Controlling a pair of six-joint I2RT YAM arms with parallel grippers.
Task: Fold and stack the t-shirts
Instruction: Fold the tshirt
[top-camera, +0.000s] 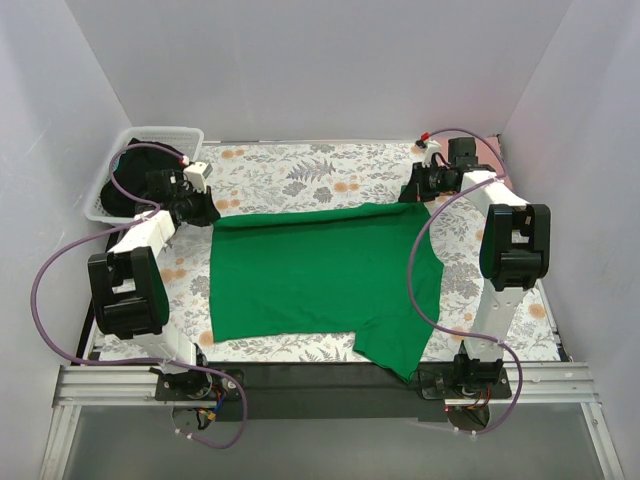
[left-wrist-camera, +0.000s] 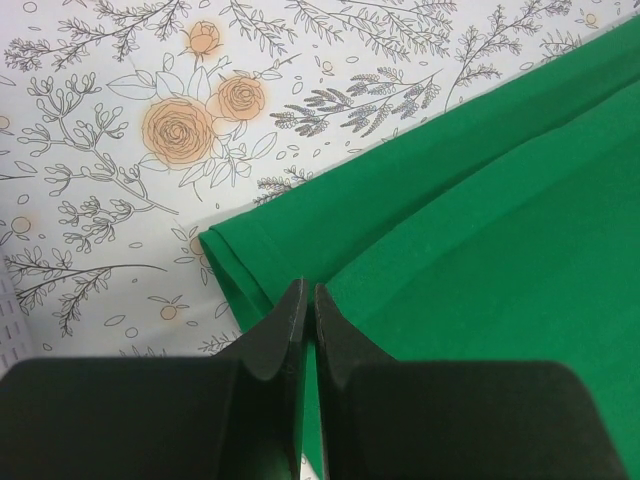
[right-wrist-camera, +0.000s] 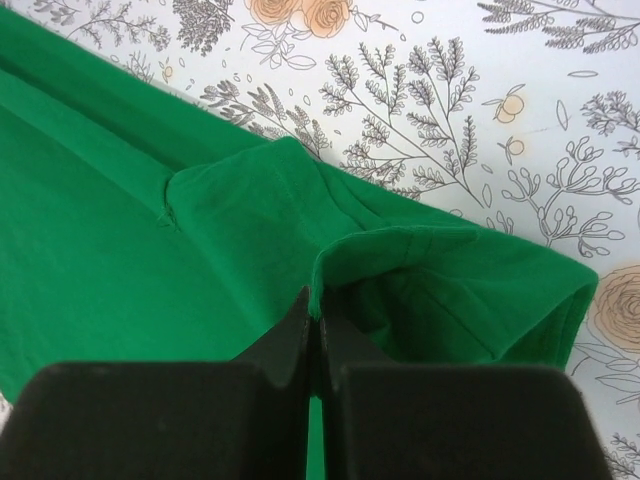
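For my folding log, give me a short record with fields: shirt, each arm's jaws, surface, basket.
shirt: plain bright green cloth t-shirt, spread out
left jaws: shut on it near its far left corner
right jaws: shut on a fold at its far right corner
surface: floral-patterned table cloth
basket: white slatted plastic basket, far left, dark item inside

Top-view count:
- green t-shirt (top-camera: 320, 275): 1
- pale pink cloth (top-camera: 488, 150): 1 piece, mostly hidden behind the right arm (top-camera: 510, 245)
- white slatted basket (top-camera: 160, 135): 1, holding 1 dark bundle (top-camera: 125, 185)
- floral cloth (top-camera: 290, 175) on the surface: 1
- arms: 2, counting the left arm (top-camera: 130, 285)
- grippers: 2, the left gripper (left-wrist-camera: 308, 300) and the right gripper (right-wrist-camera: 315, 305), 2 jaws each
- purple cables (top-camera: 35, 290): 2, one per arm
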